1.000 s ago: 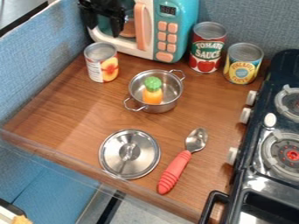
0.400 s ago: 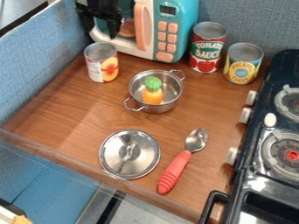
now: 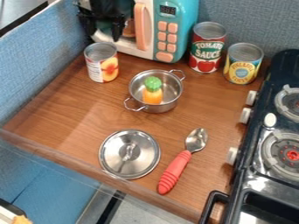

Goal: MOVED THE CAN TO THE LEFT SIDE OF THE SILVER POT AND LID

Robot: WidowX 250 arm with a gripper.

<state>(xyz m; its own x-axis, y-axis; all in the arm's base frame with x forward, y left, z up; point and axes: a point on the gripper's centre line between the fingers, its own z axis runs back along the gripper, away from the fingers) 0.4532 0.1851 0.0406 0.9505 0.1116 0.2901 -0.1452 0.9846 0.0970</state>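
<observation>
Wooden counter (image 3: 219,107), can (image 3: 102,63) left of pot (image 3: 161,107), silver lid (image 3: 130,154), tool (image 3: 105,31) by microwave (image 3: 184,26)

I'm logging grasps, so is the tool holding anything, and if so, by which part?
Nothing is held: the tool hangs open by the toy microwave, and the peach can stands free on the counter.

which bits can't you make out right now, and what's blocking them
All in the camera view:
- Toy microwave, left part: partly hidden behind the gripper.
- Silver pot, the floor under the orange-and-green toy: hidden by the toy.
- Peach can, small label print: too small; back side: turned away.
- Toy stove, right side: cut off by the right edge.
- Yellowish thing, lower left: cut off by the bottom edge.
</observation>
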